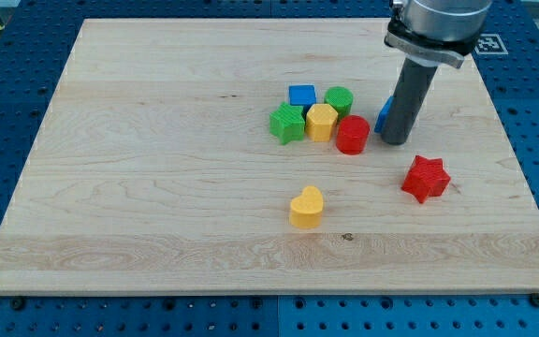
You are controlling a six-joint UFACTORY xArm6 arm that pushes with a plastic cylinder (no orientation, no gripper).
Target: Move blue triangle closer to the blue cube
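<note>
Rod down on the wooden board [157, 187], my tip [396, 141] planted just to the view's right of the red cylinder [352, 135]. No pincer on this arm, only the rod. Blue triangle [383, 114] peeks out from behind the rod, right against it, mostly hidden. Blue cube [301, 95] sits up-left of the red cylinder, with green cylinder [339, 99], yellow hexagon [322, 122] and green star [287, 123] bunched between. Red star [426, 178] lies down-right of it, yellow heart [306, 208] below-left.

The wooden board [157, 187] carries 8 visible coloured blocks.
</note>
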